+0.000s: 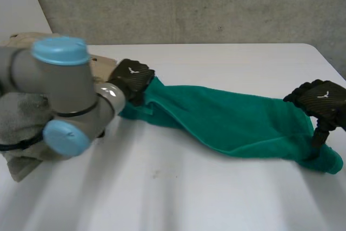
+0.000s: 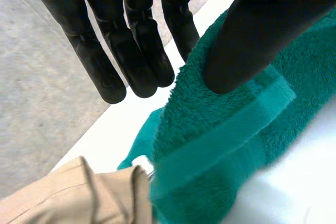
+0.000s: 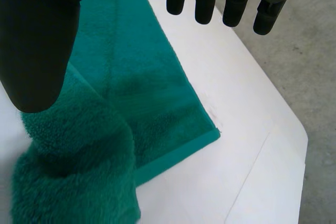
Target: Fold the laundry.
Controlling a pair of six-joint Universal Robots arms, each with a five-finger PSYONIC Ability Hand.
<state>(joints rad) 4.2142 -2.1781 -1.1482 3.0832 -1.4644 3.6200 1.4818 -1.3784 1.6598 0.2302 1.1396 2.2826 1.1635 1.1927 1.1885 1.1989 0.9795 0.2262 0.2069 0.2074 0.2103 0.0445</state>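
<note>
On the white table we count one green towel, stretched out between two hands, and one heap of beige clothes by its left end. The left hand keeps its fingers straight, with the thumb resting on the towel's left end. The right hand hangs spread and relaxed over the bunched right end.

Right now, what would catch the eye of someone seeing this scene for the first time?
A green towel lies stretched in a rumpled band across the white table, the brightest thing there. A black hand sits at each end: the left hand with its thumb on the cloth, the right hand over the bunched opposite end. A beige garment lies beside the towel's end near the left hand.
</note>
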